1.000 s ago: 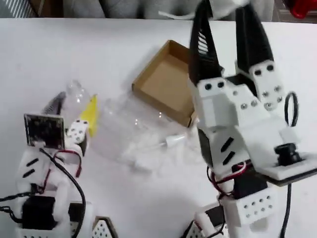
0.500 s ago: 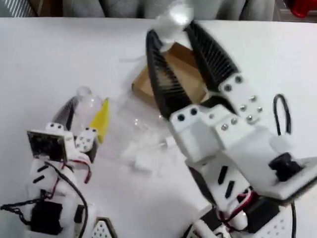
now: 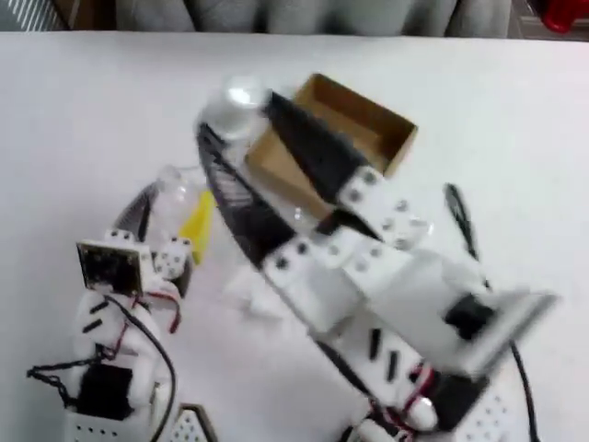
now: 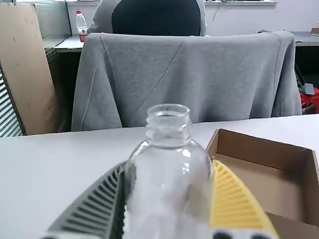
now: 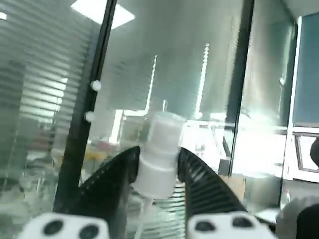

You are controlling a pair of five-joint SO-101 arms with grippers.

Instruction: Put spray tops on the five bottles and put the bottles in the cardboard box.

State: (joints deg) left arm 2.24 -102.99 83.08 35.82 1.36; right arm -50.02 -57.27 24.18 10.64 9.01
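One cardboard box on the bench; one clear bottle that can be made out, open-necked, near the box; one white spray top, by the box's corner; two arms, the left arm and the right arm.

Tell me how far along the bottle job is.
Done: nothing visible yet; the cardboard box looks empty where its floor shows. In hand: the left gripper holds a clear bottle upright, neck open, and the right gripper grips a white spray top. Left: fit that top, box the bottle, then the others.
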